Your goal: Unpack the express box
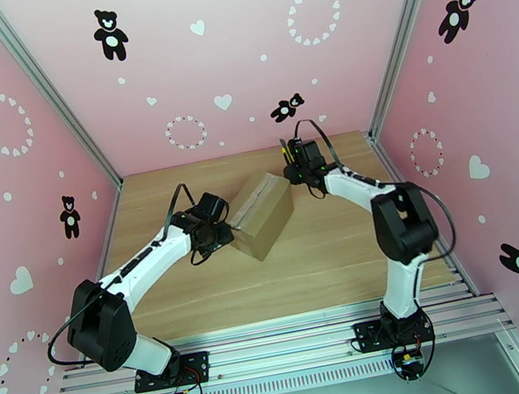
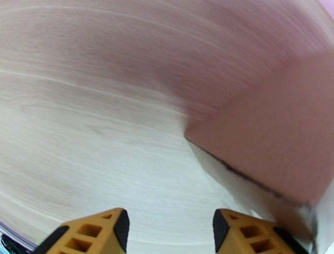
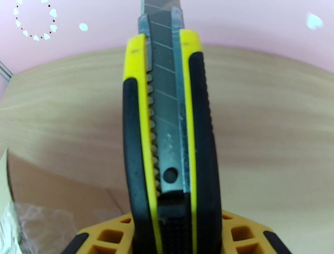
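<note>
Wood makes the big table [image 1: 335, 260], which fills the middle of the top view. On it, a little left of the middle, lies the express box [image 1: 262, 213]. It is brown cardboard, turned slantwise, with its taped seam facing up and not yet cut. We think it lies there so both arms can reach it. Our left gripper [image 1: 224, 224] is right by the box's left side, its jaws wide apart with nothing between them. We guess it is there to stop the box sliding. Our right gripper [image 1: 298, 164] is by the box's upper right corner, squeezed tight on the knife [image 3: 167, 138], yellow and black, blade out, ready to cut tape. We count one table, one box, two grippers, one knife.
</note>
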Motion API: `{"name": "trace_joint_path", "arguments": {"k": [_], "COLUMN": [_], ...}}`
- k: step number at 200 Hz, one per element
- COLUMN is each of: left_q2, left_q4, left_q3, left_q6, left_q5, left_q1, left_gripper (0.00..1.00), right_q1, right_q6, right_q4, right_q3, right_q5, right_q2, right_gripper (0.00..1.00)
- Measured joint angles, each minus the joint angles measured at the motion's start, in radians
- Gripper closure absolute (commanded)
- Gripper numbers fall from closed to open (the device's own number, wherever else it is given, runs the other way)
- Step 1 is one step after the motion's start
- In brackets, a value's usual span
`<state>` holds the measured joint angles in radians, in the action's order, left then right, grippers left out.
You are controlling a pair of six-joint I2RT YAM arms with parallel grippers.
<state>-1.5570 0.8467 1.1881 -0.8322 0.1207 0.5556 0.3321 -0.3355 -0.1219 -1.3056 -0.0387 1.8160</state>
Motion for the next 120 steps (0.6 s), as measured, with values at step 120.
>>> {"name": "trace_joint_path", "arguments": {"k": [120], "left_q2": [-0.078], "left_q4": [-0.083], "left_q3": [0.010], "left_q6": [0.129], "left_q5": [0.119], "left_q1": [-0.175], "left_gripper": [0.40], "right_q1": [0.309], "right_q6": [-0.284], "right_q4": [-0.198], "right_q3": [0.393], "right_q5": [-0.277], "right_q2": [-0.417], "right_gripper": [1.00]}}
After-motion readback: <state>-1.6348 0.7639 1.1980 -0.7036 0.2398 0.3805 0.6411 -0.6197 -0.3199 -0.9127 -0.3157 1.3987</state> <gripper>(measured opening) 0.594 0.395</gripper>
